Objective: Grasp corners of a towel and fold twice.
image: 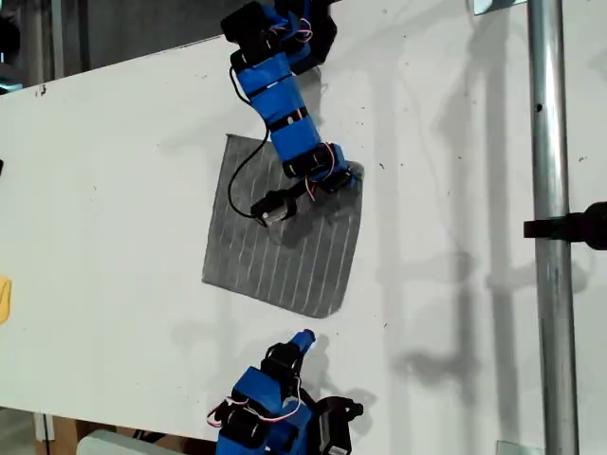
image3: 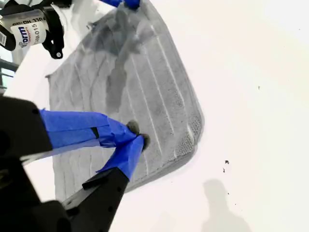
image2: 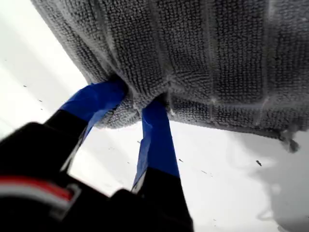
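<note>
The dark grey striped towel (image: 275, 251) lies flat on the white table, apart from one lifted corner. In the exterior view the upper arm reaches down to the towel's upper right corner (image: 349, 180). That is my first gripper (image: 337, 180), and in its wrist view the blue fingers (image2: 154, 130) are shut on a bunched fold of the towel (image2: 207, 58). My second gripper (image: 305, 337) belongs to the lower arm and sits just off the lower right corner (image: 327, 305). Its tips (image3: 137, 139) are shut with nothing between them, hovering near that corner (image3: 195, 133).
A vertical metal pole (image: 550, 190) with a black clamp (image: 579, 226) stands at the exterior view's right. A yellow object (image: 4, 299) shows at that view's left edge. The table's (image: 455, 284) far edge runs along the top left.
</note>
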{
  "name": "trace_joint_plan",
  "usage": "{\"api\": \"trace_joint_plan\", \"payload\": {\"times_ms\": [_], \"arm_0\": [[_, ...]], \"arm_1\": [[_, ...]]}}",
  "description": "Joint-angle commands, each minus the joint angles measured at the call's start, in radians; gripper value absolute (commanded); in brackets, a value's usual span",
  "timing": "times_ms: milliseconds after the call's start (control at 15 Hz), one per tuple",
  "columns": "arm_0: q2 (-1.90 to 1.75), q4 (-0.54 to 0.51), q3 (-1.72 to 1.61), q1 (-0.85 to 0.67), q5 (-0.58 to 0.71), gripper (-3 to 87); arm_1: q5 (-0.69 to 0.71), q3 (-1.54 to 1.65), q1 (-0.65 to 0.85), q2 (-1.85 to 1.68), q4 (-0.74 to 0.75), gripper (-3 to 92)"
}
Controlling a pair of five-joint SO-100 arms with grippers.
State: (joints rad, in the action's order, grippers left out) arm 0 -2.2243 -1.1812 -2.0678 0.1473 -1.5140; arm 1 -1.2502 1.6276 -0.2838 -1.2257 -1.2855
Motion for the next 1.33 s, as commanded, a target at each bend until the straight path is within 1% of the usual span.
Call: {"api": "trace_joint_plan", "payload": {"times_ms": [0,133,267,333,467,533,600,733,800,933,1000,1200,1267], "arm_0": [[-0.006,0.017,0.009,0.014,-0.017,-2.9],[0.005,0.008,0.029,0.008,0.000,-2.9],[0.049,-0.098,0.117,-0.012,0.031,-1.2],[0.051,-0.121,0.143,-0.029,0.057,13.4],[0.083,-0.144,0.230,-0.051,0.219,26.7],[0.107,-0.167,0.262,-0.071,0.308,29.7],[0.129,-0.187,0.290,-0.089,0.367,29.2],[0.193,-0.207,0.316,-0.110,0.439,29.1],[0.247,-0.196,0.301,-0.115,0.446,29.0],[0.362,-0.051,0.225,-0.110,0.431,28.6],[0.442,0.000,0.224,-0.104,0.420,28.4],[0.615,0.094,0.230,-0.087,0.377,28.4],[0.658,0.110,0.230,-0.075,0.348,28.5]], "arm_1": [[-0.005,-0.031,0.023,-0.009,0.018,-0.2],[0.008,-0.048,0.031,-0.012,0.020,-0.2],[0.020,-0.063,0.034,-0.012,0.020,-0.2],[0.021,-0.067,0.034,-0.012,0.020,-0.2],[0.023,-0.067,0.034,-0.012,0.018,-0.2],[0.023,-0.067,0.032,-0.012,0.020,-0.2],[0.020,-0.069,0.031,-0.012,0.020,-0.2],[0.014,-0.069,0.028,-0.014,0.018,-0.2],[0.014,-0.069,0.026,-0.015,0.018,-0.2],[0.014,-0.071,0.026,-0.018,0.018,-0.2],[0.014,-0.072,0.026,-0.023,0.018,-0.2],[0.012,-0.072,0.017,-0.032,0.012,-0.2],[0.011,-0.072,0.012,-0.037,0.008,-0.2]]}}
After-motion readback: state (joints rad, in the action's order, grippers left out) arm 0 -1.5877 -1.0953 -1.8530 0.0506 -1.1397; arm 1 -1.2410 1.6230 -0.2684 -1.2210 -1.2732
